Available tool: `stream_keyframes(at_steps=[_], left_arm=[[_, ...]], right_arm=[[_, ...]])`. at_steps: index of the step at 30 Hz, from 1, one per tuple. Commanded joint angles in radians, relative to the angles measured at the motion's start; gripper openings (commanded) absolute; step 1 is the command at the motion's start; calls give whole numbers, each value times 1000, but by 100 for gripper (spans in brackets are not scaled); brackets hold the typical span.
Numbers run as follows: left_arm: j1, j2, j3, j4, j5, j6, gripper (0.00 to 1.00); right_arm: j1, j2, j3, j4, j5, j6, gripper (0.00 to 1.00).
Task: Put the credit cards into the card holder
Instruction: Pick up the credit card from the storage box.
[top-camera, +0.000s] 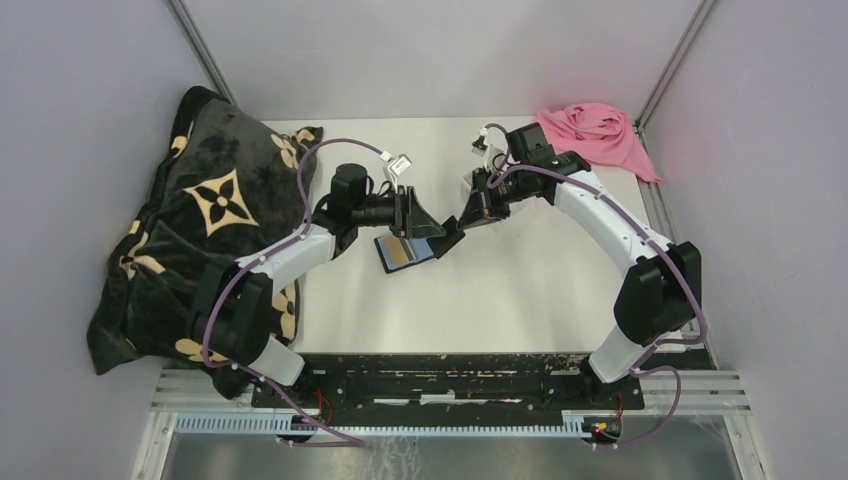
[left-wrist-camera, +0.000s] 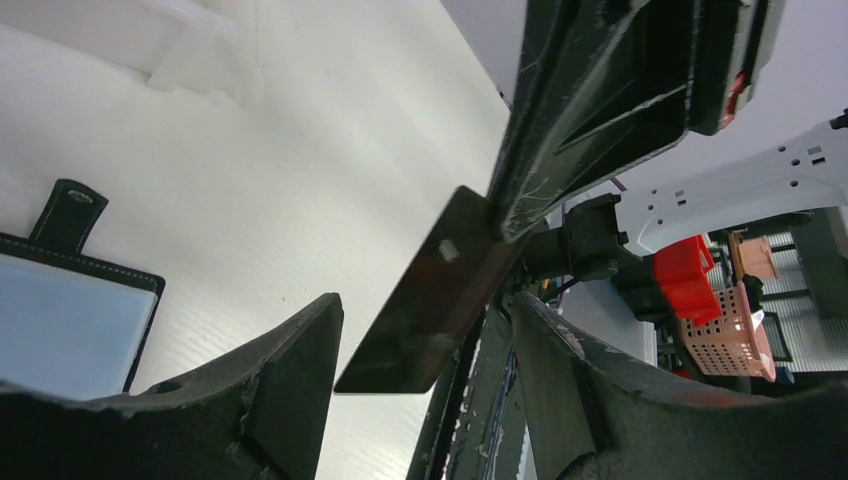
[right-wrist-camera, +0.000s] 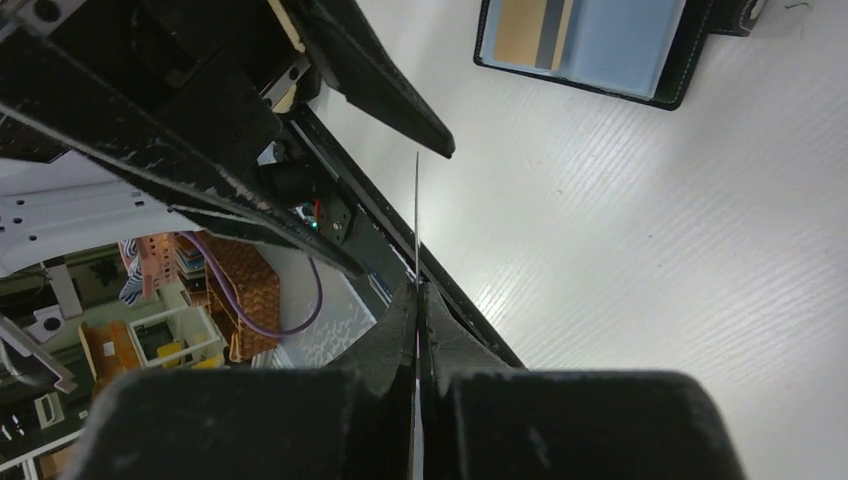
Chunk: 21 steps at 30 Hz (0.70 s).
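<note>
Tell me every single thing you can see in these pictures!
card holder: one, black with a blue-grey inside, lying open in the middle of the table
tan card: one, tan-gold, lying in the open card holder
dark card: one, dark, held up in the air above the table
clear plastic piece: one, see-through, on the table away from the card holder
blanket: one, black with tan flowers, left side
cloth: one, pink, far right corner
table: one, white
left gripper: one, black, open, a finger on each side of the dark card
right gripper: one, black, shut on the dark card
</note>
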<state>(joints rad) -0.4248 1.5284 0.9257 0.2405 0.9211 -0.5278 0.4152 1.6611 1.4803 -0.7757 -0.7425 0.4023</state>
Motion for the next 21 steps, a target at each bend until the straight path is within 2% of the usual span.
stream_keyframes(at_steps=[1, 8, 14, 19, 21], left_arm=[[21, -30, -12, 14, 60, 54, 70], [24, -4, -7, 50, 113, 23, 66], [26, 20, 2, 59, 158, 0, 58], [25, 31, 3, 61, 176, -11, 42], [27, 37, 3, 68, 184, -20, 31]], right_arm=[[3, -58, -15, 79, -90, 30, 1], [4, -43, -27, 115, -138, 52, 1], [4, -22, -30, 143, -157, 61, 1], [3, -10, -29, 147, -161, 60, 1], [3, -6, -29, 151, -161, 61, 1]])
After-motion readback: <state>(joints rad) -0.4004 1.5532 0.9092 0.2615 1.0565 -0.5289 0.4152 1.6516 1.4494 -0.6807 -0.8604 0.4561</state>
